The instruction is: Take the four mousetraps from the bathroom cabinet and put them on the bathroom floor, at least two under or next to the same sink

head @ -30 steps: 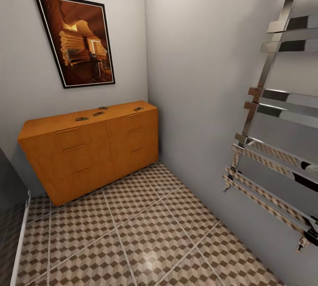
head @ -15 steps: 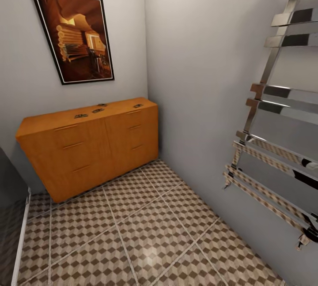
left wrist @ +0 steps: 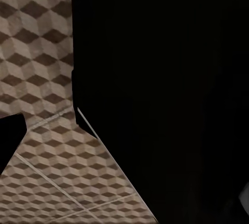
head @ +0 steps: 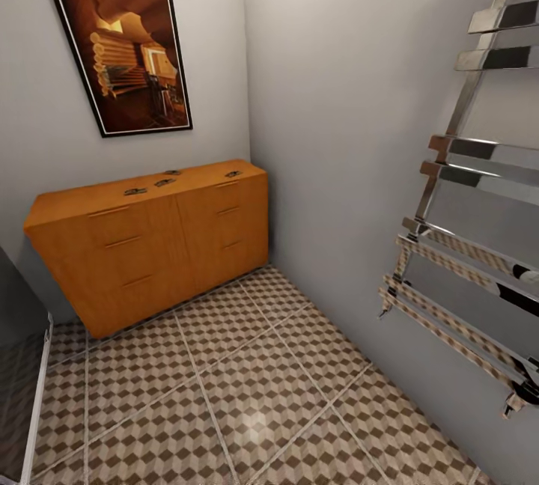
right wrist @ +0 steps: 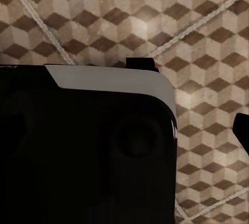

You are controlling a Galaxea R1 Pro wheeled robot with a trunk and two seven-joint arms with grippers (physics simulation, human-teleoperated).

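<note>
The orange-brown cabinet [head: 150, 245] stands against the far wall in the corner, seen in the head view. Several mousetraps lie on its top as small dark slips: one [head: 135, 191] to the left, one [head: 165, 182] beside it, one [head: 173, 172] further back and one [head: 233, 174] near the right end. The cube-patterned bathroom floor [head: 247, 395] stretches from the cabinet toward me. Both wrist views look down on the bathroom floor [left wrist: 36, 68] [right wrist: 207, 37] past dark robot bodywork. A dark tip shows at the edge of each wrist view, and how the jaws stand cannot be read. The sink is out of view.
A chrome towel ladder [head: 464, 245] juts from the right wall at arm height. A framed picture [head: 120, 51] hangs above the cabinet. A dark shower area with a white threshold [head: 34, 395] borders the floor on the left.
The whole head view has shifted: the camera has moved closer to the cabinet and the picture sits higher in frame. The mousetraps and cabinet have not moved.
</note>
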